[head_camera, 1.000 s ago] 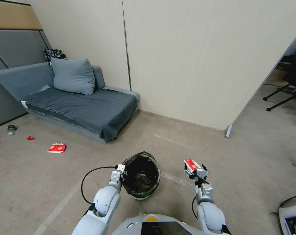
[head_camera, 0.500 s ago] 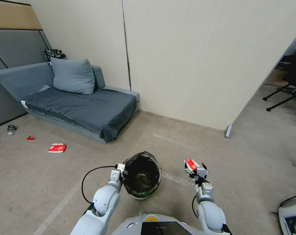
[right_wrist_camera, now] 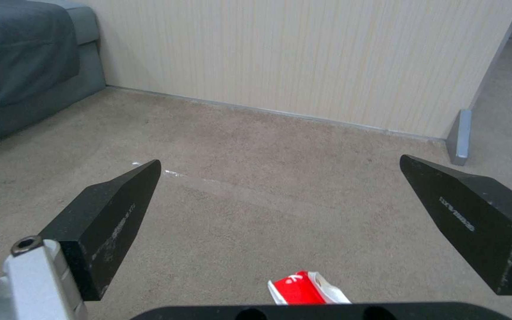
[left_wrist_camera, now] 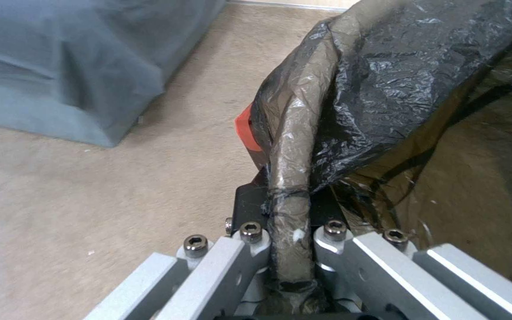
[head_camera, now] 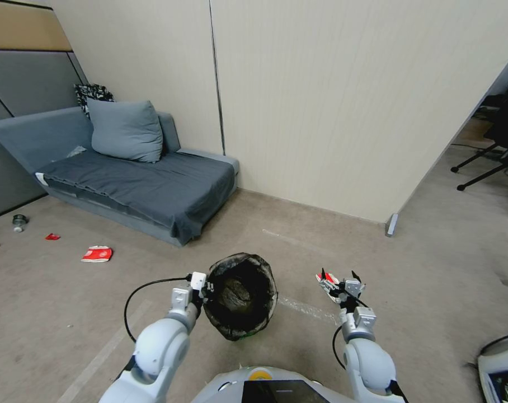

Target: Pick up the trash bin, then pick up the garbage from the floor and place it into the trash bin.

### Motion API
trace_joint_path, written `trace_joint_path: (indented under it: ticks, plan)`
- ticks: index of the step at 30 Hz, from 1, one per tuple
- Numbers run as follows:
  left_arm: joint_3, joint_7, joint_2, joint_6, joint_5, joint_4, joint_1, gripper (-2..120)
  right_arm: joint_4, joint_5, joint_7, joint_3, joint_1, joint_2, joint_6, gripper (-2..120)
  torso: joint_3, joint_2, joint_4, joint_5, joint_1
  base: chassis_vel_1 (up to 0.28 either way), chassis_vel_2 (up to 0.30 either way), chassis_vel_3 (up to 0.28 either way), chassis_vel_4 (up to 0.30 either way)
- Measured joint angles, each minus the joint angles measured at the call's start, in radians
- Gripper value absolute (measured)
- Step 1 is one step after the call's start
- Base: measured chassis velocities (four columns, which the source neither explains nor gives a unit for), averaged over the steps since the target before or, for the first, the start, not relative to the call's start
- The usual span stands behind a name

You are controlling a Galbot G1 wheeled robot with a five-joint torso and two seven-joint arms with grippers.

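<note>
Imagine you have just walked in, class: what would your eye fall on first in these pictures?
First, the trash bin with its crinkled black liner, held off the floor and tilted, the left gripper shut on its rim. To its right, the right gripper hangs open above a red-and-white carton on the carpet. Behind stands a grey sofa with more litter before it.

My left gripper (head_camera: 205,287) now tilts the trash bin (head_camera: 240,295) so its mouth faces up toward my head camera. My right gripper (head_camera: 339,278) spreads wide, and the red carton (head_camera: 328,279) drops below it, right of the bin.
</note>
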Motion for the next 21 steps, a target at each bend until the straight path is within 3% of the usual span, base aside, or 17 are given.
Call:
trace_joint_path:
  ticks: [11,21]
  plan:
    - [-0.118,0.015,-0.017,0.004,0.0,-0.049,0.039,1,0.037,0.001,0.001,0.004,-0.025,-0.009,-0.002,100,0.0,0.0,-0.0001,-0.0001,0.0,0.0,0.0,0.0,0.0]
    - [-0.173,0.017,-0.04,0.01,-0.001,-0.068,0.045,1,0.067,-0.003,-0.004,0.002,-0.033,-0.003,0.0,100,0.0,0.0,0.0,0.0,0.0,0.0,0.0,0.0,0.0]
